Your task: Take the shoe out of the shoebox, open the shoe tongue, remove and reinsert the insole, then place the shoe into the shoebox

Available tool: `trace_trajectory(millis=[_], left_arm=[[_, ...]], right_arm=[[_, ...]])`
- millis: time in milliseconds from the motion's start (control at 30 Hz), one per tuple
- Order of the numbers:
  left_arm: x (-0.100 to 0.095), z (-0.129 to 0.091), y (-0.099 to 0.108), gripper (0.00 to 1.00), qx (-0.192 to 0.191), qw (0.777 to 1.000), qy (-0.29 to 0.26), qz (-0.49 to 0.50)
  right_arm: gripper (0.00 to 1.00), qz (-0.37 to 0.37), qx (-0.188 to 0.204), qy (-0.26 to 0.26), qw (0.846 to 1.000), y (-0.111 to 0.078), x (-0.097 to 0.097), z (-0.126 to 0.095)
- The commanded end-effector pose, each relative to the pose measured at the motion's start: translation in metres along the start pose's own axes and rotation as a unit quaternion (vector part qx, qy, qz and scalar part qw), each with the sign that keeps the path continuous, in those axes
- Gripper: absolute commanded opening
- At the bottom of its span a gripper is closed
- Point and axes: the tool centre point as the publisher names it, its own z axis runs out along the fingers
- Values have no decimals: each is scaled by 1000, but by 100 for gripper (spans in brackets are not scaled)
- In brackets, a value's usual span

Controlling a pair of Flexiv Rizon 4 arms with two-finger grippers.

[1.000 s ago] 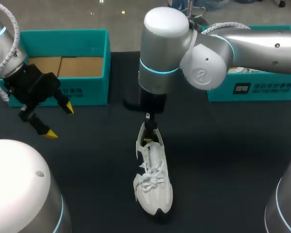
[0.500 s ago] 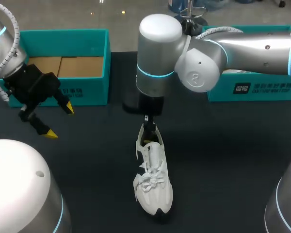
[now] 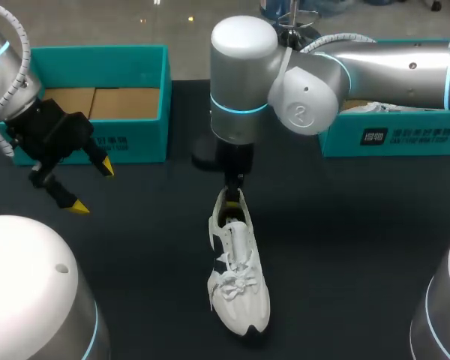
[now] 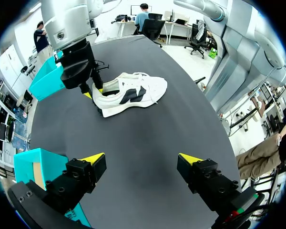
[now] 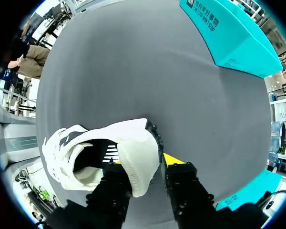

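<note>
White sneaker (image 3: 238, 289) (dark side marks), upright on its sole, open teal shoebox (image 3: 146, 142) well apart

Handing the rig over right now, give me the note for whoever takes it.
Left pincer: open, empty, beside the left shoebox.
Right pincer: shut on the shoe at its heel, one finger inside, one outside.
The shoe stands sole down on the table, out of the shoebox.
Done: shoe taken out. Left: putting it back; tongue and insole progress unclear.
</note>
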Motion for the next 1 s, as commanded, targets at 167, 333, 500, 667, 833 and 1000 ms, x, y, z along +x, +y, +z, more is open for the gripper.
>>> trace_trajectory(millis=[167, 333, 500, 667, 833, 1000], left_arm=[[0, 0, 0, 100, -1, 1000, 0, 0], [0, 0, 0, 100, -1, 1000, 0, 0], [0, 0, 0, 100, -1, 1000, 0, 0], [0, 0, 0, 100, -1, 1000, 0, 0], [0, 0, 0, 100, -1, 1000, 0, 0], [0, 0, 0, 100, -1, 1000, 0, 0]], right_arm=[[0, 9, 1, -4, 1000, -1, 6, -19], [0, 38, 2, -6, 999, -12, 4, -62], [0, 50, 4, -36, 998, -28, -13, -140], [0, 38, 28, -79, 996, -35, -35, -216], [0, 29, 49, -109, 992, -29, -51, -261], [0, 31, 50, -121, 991, -19, -63, -280]])
